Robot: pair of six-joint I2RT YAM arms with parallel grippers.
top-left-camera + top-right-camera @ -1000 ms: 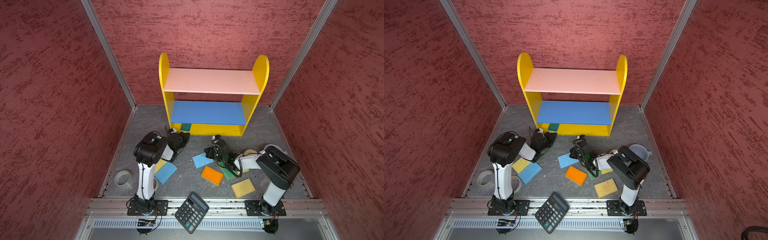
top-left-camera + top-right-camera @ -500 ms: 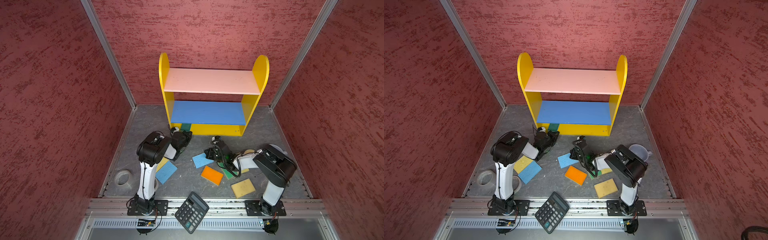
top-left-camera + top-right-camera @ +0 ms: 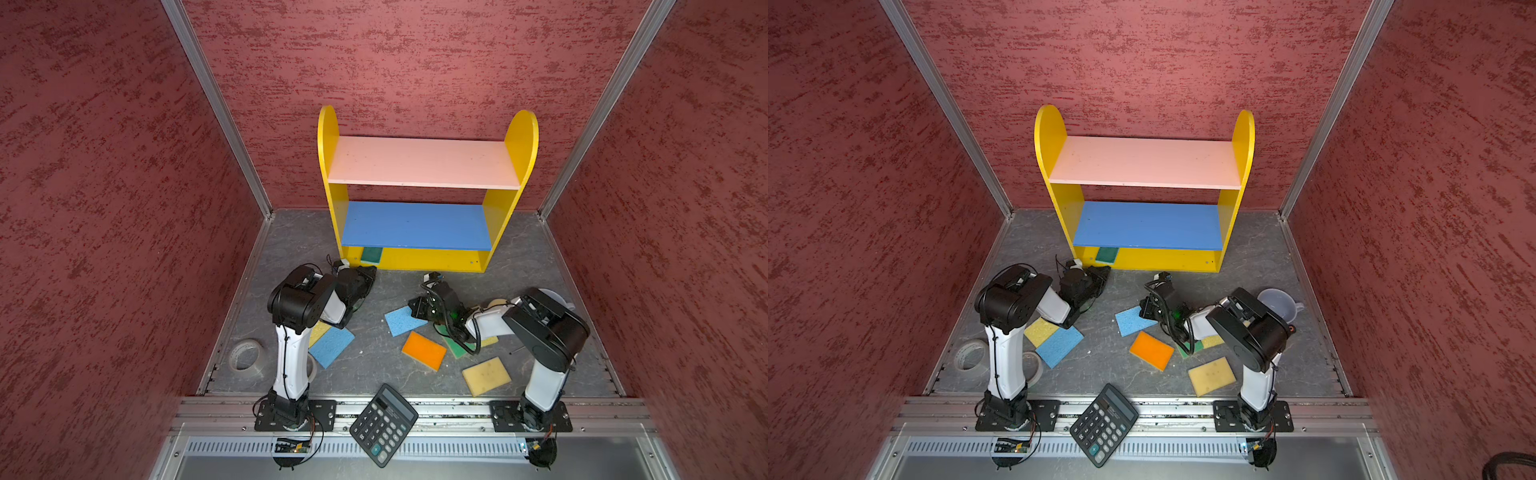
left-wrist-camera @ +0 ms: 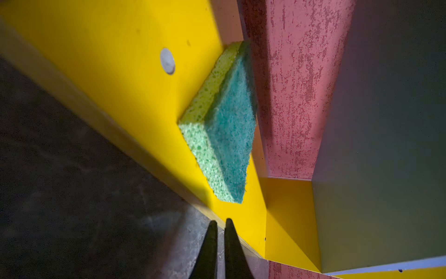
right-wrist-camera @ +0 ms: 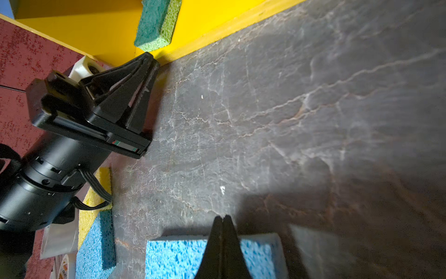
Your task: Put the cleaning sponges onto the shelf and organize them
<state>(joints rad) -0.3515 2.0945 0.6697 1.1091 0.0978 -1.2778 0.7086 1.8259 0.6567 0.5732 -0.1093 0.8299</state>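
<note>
**A:** How far along is the job?

**B:** Barely begun, I judge. The three-tier shelf with yellow round-topped sides (image 3: 328, 137) stands at twelve o'clock on the grey floor (image 3: 374, 374). Its pink and blue boards are bare.

**A:** And the loose pieces?

**B:** Seven flat foam rectangles lie toward six o'clock of it. At centre are the blue sponge (image 3: 401, 322), the orange sponge (image 3: 423, 350) and the pale yellow sponge (image 3: 486, 376). A green one and a yellow one lie partly under the right arm. Another blue and another yellow sit at eight o'clock, by the left arm.

**A:** Anything placed?

**B:** Only the green-topped sponge (image 4: 229, 120), flat on the bottom tier's nine o'clock end.

**A:** The grippers?

**B:** The left gripper (image 4: 220, 224) is just beside that tier's front edge, with only a thin slit between its tips, and it holds nothing. The right gripper (image 5: 223, 218) is pinched closed over the blue sponge's edge and grips nothing.
</note>
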